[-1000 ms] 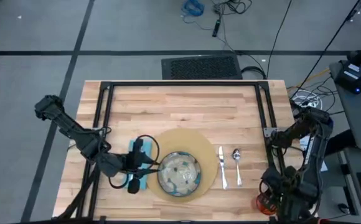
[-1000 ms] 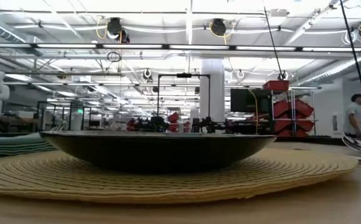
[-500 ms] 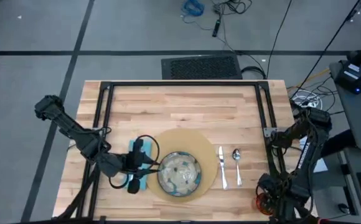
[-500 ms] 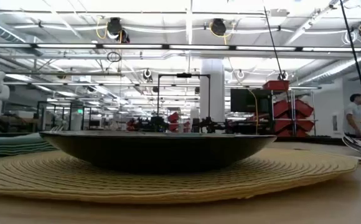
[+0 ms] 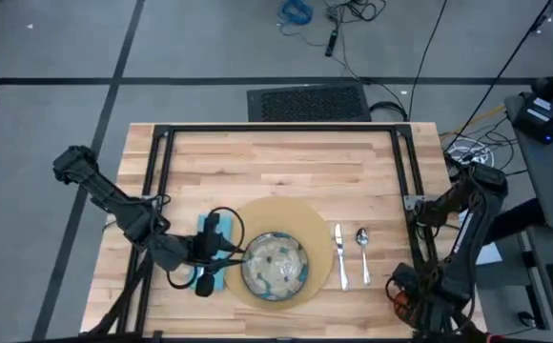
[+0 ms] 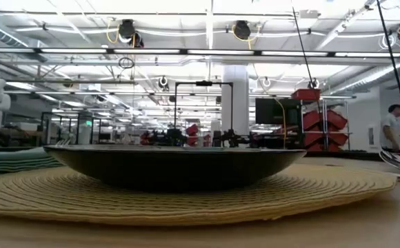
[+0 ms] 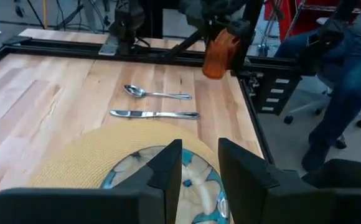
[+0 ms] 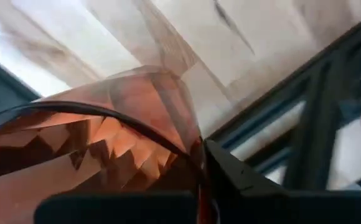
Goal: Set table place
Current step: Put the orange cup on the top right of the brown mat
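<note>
High view: right gripper [image 5: 405, 303] jaws clamp the orange cup [image 7: 220, 53]; left gripper [image 5: 221, 250] jaws slightly parted over napkin [image 5: 207, 255].

A grey floor [image 5: 57, 57] crossed by dark lines is seen. Red bins [image 6: 322, 118] and ceiling lights [image 6: 186, 7] are shown beyond.

table: the light wooden butcher-block table [image 5: 286, 162] carried a black metal frame along its far and side edges.
placemat: a round tan placemat [image 5: 278, 221] lay near the middle of the near edge.
napkin: a teal napkin [image 5: 207, 276] lay flat beside the placemat, toward the left edge.
knife: a silver knife [image 5: 340, 255] lay just right of the placemat.
spoon: a silver spoon [image 5: 363, 252] lay beside the knife, nearer the right edge.
</note>
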Motion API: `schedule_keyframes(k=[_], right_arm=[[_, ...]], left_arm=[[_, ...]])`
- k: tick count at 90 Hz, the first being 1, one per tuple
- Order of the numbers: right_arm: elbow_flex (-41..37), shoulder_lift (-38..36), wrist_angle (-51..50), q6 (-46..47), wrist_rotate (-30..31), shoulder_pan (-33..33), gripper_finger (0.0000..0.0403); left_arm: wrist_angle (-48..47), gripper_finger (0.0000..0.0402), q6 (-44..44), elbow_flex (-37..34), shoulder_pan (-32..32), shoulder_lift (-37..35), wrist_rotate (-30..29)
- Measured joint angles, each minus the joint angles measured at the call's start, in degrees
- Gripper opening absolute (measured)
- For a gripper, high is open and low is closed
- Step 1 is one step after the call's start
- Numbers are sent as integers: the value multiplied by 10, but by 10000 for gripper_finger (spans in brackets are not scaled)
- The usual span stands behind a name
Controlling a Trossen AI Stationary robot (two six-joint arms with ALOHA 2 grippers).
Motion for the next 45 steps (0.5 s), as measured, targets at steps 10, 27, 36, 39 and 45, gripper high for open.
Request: schedule_keyframes(k=[10,27,36,39,45], right_arm=[[32,-12,-83,-6,67,-40,2],[29,-41,-142,-137,131,-175,1],[26,-66,-115,-280,181,-271,1],[26,-74,-100,-330,193,-307,1],[25,-92,-58,-440,207,-378,1]], left_arm=[[-7,88,2,0,0,0,0],[-11,88,52,0,0,0,-45],[-29,88,63,0,-1,-12,-110],[-40,88,61,0,-1,-22,-128],[-70,88,47,0,-1,-42,-159]])
